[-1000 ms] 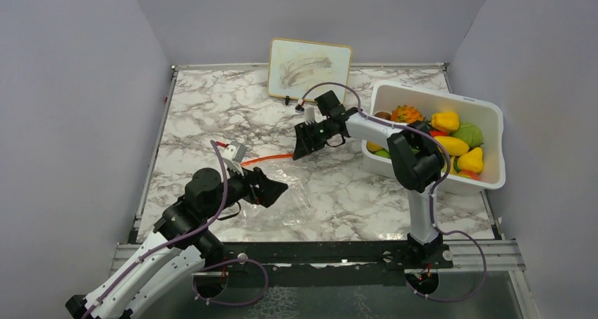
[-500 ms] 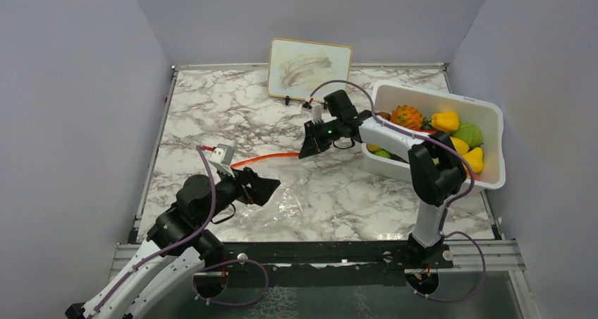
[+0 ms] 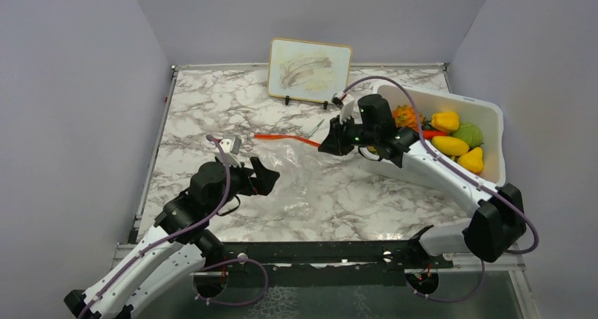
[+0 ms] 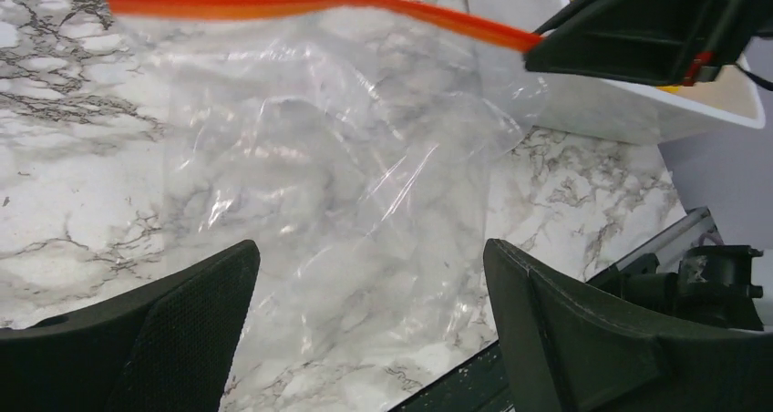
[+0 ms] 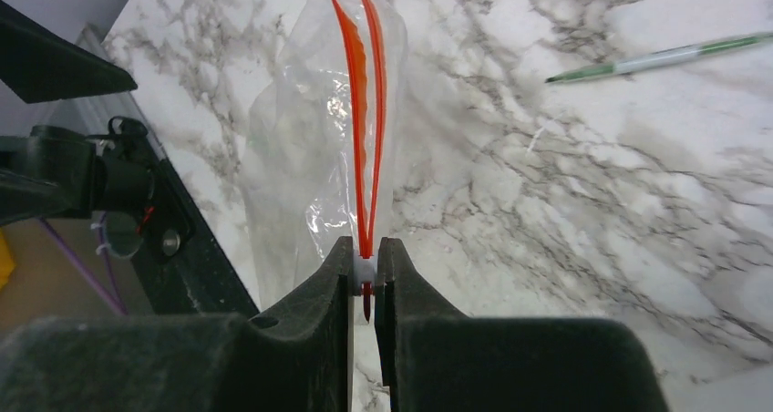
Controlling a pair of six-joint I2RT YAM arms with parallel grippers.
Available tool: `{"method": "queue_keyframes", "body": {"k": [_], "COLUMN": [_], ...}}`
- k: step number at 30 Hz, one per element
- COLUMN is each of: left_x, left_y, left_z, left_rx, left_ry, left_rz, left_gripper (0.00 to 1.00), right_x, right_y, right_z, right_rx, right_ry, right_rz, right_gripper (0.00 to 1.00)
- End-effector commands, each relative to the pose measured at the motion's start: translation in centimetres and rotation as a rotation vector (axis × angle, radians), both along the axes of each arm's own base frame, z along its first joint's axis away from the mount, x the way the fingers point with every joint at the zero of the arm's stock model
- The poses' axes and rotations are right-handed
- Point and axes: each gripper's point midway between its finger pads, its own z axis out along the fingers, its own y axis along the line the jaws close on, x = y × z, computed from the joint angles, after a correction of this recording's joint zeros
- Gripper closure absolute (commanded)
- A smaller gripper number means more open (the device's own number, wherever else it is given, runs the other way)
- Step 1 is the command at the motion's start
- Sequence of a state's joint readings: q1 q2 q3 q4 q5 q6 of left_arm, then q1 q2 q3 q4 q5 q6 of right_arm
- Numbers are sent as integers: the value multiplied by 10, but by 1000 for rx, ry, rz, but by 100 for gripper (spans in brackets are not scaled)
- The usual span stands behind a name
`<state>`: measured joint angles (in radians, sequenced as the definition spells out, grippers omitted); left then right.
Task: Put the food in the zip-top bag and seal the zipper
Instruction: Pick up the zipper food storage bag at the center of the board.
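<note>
The clear zip-top bag lies on the marble table with its mouth edge raised. Its red-orange zipper runs from the left end to my right gripper, which is shut on the white slider at the zipper's end. In the right wrist view the two zipper strips run away from my gripper with a narrow gap between them. My left gripper is open and empty just left of the bag, over its clear film. The food lies in the white bin.
The white bin stands at the right, close behind my right gripper; its wall shows in the left wrist view. A thin grey-green pen lies beyond the zipper. A framed board stands near the back wall.
My right gripper has moved right toward the bin, pulling the zipper end and lifting the bag's mouth; its elbow swung out right. My left gripper has turned slightly and stays open.
</note>
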<state>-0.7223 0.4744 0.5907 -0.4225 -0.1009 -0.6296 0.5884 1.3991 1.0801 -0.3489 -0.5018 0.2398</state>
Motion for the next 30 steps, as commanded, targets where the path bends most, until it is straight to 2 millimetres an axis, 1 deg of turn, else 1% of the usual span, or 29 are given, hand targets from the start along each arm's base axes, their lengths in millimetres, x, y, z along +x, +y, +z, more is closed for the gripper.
{"method": "queue_keyframes", "body": {"k": [1, 4, 8, 10, 11, 13, 16, 17, 18, 20, 23, 25, 26, 28, 30], "left_x": [11, 17, 26, 28, 29, 30, 27, 25, 23, 18, 13, 11, 11, 10, 9], "left_y": [-4, -10, -14, -18, -18, -18, -21, -23, -25, -27, -19, -14, -13, -12, -11], "left_z": [15, 20, 42, 53, 56, 52, 35, 30, 26, 21, 12, 11, 10, 10, 12], "left_rx": [13, 17, -42, -69, -70, -58, -57, -62, -65, -59, -20, -13, -11, -22, -51], "left_ry": [11, 27, 2, -30, -38, -25, 36, 57, 71, 81, 103, 106, 107, 107, 116], "left_rz": [25, 30, 63, 53, 50, 57, 55, 47, 36, 7, 20, 32, 32, 41, 59], "left_gripper": [5, 6, 8, 9, 10, 11, 12, 14, 18, 25, 26, 25, 25, 25, 26], "right_x": [24, 30, 40, 45, 46, 43, 33, 29, 25, 18, -2, -19, -27, -42, -49], "right_y": [-39, -55, -73, -80, -82, -84, -82, -81, -81, -82, -77, -69, -64, -55, -52], "right_z": [37, 68, 98, 108, 108, 106, 95, 89, 82, 62, 21, 0, -7, -17, -24], "right_rx": [-65, -64, -103, -124, -131, -127, -102, -99, -98, -104, -153, -162, -156, -143, -135], "right_ry": [-218, -356, -497, -558, -579, -606, -591, -578, -559, -470, -324, -249, -222, -181, -148], "right_rz": [-229, -286, -341, -367, -366, -357, -336, -330, -334, -371, -355, -330, -313, -278, -271], "right_gripper": [99, 99, 99, 99, 99, 99, 99, 99, 99, 99, 99, 99, 99, 99, 99]}}
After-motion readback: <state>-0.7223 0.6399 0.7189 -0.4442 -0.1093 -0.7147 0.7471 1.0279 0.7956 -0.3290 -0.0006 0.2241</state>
